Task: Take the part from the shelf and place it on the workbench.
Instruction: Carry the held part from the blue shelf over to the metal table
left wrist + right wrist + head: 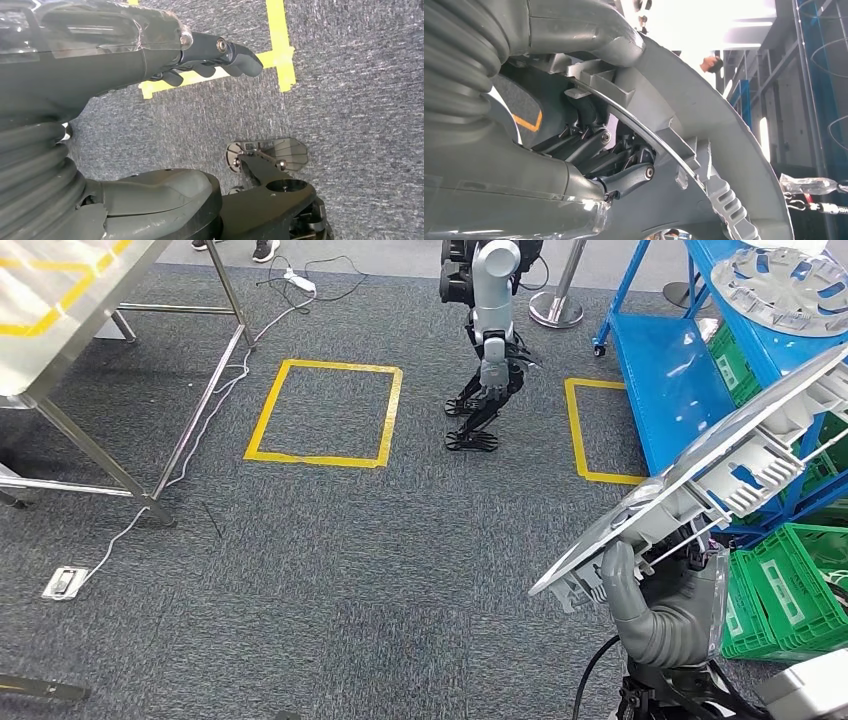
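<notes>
Beside the blue shelf [668, 390], right hand [640, 585] gripping the part [740, 465] by its lower edge, disc tilted steeply.

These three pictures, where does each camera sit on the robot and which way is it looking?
Head view: high on the body, looking forward and down at the carpet; the right hand holds the silver part beside the blue shelf.
Left wrist view: behind the hanging left hand, looking at the floor.
Right wrist view: behind the right hand, looking up past the part.
Shared: head and right wrist both show the held part; head and left wrist both show yellow floor tape.
</notes>
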Motion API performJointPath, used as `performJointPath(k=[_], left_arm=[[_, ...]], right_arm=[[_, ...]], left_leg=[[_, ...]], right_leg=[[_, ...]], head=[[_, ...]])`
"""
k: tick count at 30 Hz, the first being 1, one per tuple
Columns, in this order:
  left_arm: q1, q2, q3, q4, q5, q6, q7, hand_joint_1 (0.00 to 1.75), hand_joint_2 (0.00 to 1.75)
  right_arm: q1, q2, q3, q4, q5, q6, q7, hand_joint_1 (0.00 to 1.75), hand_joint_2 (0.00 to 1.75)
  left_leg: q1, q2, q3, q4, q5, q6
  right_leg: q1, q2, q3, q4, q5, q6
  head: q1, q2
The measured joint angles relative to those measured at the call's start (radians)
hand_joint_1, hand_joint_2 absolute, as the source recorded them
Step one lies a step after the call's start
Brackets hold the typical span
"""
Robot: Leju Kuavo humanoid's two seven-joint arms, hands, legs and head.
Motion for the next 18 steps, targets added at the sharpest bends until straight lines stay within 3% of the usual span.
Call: performJointPath(k=[8,14,16,18], left_arm=[[0.000,0.002,0.000,0.000,0.000,-0.003,0.000,0.00,1.75],[-0.001,0.004,0.000,0.000,-0.002,-0.003,0.003,0.00,1.75],[-0.002,0.004,0.000,0.000,-0.002,-0.003,0.003,0.00,1.75],[-0.001,0.004,0.000,0.000,-0.002,-0.003,0.003,0.00,1.75]], right_arm=[[0.000,0.000,0.000,0.000,-0.003,0.000,-0.001,1.75,1.75],[0.001,0.000,0.000,-0.001,-0.007,0.000,-0.003,1.75,1.75],[0.001,0.000,0.000,-0.001,-0.008,0.000,-0.005,1.75,1.75],[0.001,0.001,0.000,-0.001,-0.010,0.000,-0.007,1.75,1.75]], left_leg=[[-0.005,0.000,0.000,0.002,-0.003,0.005],[-0.007,0.001,0.007,-0.002,0.000,0.017],[-0.001,0.004,0.012,-0.009,0.006,0.022],[0.001,0.011,0.014,-0.012,0.008,0.024]], right_leg=[[-0.006,0.000,0.001,-0.001,-0.001,0.006],[-0.010,-0.001,0.005,0.002,-0.006,0.018],[-0.008,-0.018,-0.011,0.047,-0.043,0.024],[-0.010,-0.040,-0.059,0.163,-0.114,0.031]], head=[[-0.002,0.000],[-0.007,0.000],[-0.003,0.000],[0.008,0.000]])
